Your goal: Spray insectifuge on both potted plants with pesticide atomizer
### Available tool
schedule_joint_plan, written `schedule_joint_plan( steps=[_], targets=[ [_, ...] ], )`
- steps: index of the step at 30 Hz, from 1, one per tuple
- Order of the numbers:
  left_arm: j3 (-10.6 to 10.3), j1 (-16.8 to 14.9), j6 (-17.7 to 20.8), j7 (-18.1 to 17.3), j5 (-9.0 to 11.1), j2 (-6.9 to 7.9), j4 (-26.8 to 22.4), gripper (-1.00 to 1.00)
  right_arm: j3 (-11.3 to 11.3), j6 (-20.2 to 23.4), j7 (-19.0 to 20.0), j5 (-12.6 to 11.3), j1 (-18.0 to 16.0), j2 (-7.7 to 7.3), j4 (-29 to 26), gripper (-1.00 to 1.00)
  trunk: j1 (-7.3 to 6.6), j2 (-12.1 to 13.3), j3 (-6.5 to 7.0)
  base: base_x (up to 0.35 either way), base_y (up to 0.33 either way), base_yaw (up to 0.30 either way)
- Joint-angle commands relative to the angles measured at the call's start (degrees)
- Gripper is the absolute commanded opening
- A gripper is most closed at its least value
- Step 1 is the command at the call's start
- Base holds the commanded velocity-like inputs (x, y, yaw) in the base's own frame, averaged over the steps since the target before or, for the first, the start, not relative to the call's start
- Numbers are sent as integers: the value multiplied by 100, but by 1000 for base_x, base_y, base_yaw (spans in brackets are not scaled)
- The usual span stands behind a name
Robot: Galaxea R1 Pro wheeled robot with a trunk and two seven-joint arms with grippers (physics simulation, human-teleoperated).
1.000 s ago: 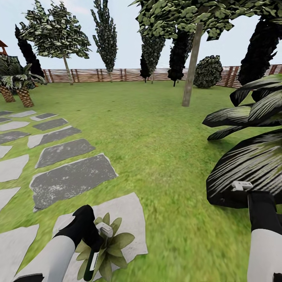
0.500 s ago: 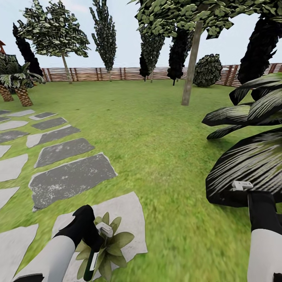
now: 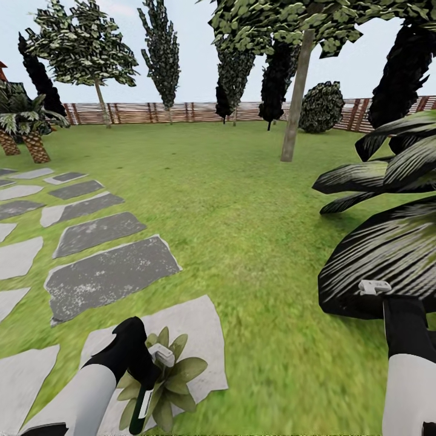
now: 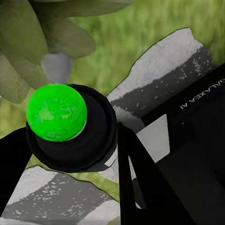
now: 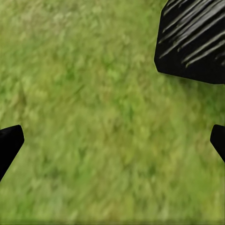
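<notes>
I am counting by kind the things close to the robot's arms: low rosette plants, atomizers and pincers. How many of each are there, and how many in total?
low rosette plant: 1
atomizer: 1, held in the left pincer
pincers: 2, the left pincer and the open right pincer
Total: 4

Green-capped black atomizer — pale-green potted plant, grey speckled slabs, green grass
</notes>
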Motion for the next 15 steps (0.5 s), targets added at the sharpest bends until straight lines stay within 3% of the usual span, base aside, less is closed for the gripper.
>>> schedule_joint_plan(
  steps=[1, 15],
  targets=[
    [43, -3, 35, -49, -57, -9, -10, -100, -11, 4, 59, 60, -6, 1, -6, 100, -1, -3, -14, 0, 0, 0],
    [35, -3, 35, -41, -57, -9, -14, -100, -11, 4, 57, 60, -5, 1, -8, 100, -1, -3, -40, 0, 0, 0]
  ],
)
